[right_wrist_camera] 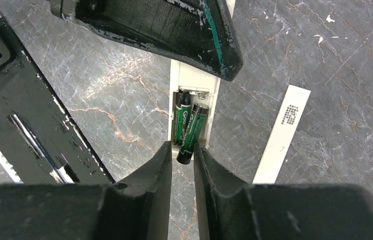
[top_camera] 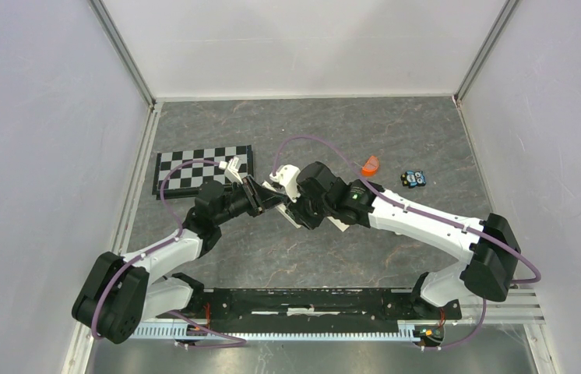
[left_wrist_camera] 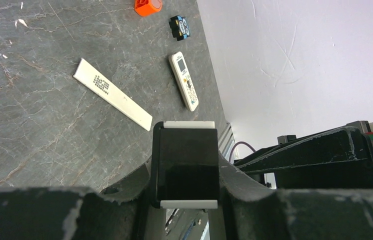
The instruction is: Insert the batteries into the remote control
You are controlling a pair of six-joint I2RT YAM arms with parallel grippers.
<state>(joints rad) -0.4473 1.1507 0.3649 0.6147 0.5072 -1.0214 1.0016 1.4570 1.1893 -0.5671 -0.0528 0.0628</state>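
Grey marbled desk (right_wrist_camera: pixel 99 100) between white walls, both arms meeting above its middle. Right tool (right_wrist_camera: pixel 183 149) narrowly parted around the near end of the second battery (right_wrist_camera: pixel 192 131). Cannot tell whether the pads press it or merely flank it.

Second battery aslant: far end tucked into the remote control's open recess, near end sticking out past the recess's near edge, seemingly raised, between the fingertips. First battery (right_wrist_camera: pixel 180 117) seated flat in the neighbouring slot, parallel to the remote control's long axis.

Remote control (right_wrist_camera: pixel 193 82) back upward, long axis running straight away from the right tool. Far end of it under the left tool (left_wrist_camera: pixel 187 170), pressed together on it. White cover strip (right_wrist_camera: pixel 280 135) flat on the desk, right of the remote control in the right wrist view and apart from it.

Right tool plainly nearer the loose end; left tool at the remote control's opposite end, bracing. By judgement, turns on that tilt: calls for pushing the near end down into line with the first battery, along the remote control's length.
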